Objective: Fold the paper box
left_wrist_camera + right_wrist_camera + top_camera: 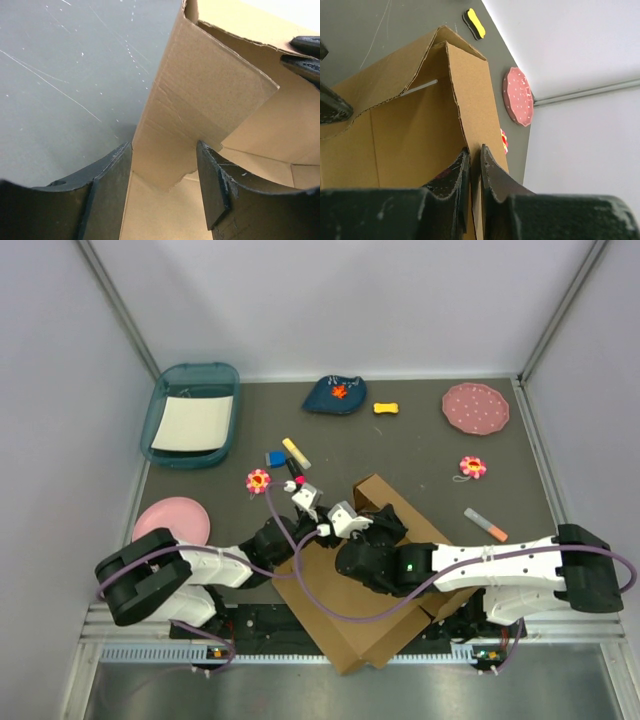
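Note:
The paper box (345, 630) is a brown cardboard mailer lying half raised at the near middle of the table, under both arms. My left gripper (306, 498) is at its far left corner. In the left wrist view that gripper (164, 172) stands open, with a raised flap (200, 95) of the box between its fingers and not pinched. My right gripper (346, 521) is just to the right of it. In the right wrist view it (475, 156) is shut on the thin edge of an upright wall (410, 135) of the box.
A teal tray (198, 370) with a white sheet stands at the back left, and a pink plate (170, 522) lies near the left arm. A dotted pink plate (476, 408), a yellow bone (386, 408), two flower toys (258, 480) (472, 467) and a crayon (485, 525) lie around the box.

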Robot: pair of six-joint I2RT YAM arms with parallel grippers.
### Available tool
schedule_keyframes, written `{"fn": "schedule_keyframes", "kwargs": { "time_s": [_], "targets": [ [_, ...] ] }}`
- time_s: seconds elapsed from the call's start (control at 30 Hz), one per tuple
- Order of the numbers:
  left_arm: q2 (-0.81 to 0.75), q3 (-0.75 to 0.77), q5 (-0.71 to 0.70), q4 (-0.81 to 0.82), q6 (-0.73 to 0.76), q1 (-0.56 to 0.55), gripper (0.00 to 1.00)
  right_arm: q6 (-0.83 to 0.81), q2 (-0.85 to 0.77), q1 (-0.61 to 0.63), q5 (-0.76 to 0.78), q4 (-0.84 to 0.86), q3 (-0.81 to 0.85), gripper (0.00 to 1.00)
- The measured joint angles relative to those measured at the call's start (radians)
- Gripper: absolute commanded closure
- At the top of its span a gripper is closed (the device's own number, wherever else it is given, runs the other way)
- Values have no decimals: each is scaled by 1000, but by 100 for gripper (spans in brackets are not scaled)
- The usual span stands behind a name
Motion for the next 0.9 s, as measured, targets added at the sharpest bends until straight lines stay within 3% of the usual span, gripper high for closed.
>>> {"fn": "schedule_keyframes", "kwargs": {
  "time_s": [0.5, 0.7, 0.73, 0.9],
  "targets": [
    [172, 60, -45, 148, 95, 6, 35, 12, -19, 2, -32, -14, 6, 100],
    [222, 63, -31, 220, 108, 25, 23, 12, -23, 2, -40, -14, 6, 100],
    [224, 63, -28, 224, 111, 28, 1, 12, -23, 2, -40, -14, 6, 100],
    [243, 76, 14, 248, 127, 60, 2, 12, -23, 2, -42, -13, 6, 100]
  ]
}}
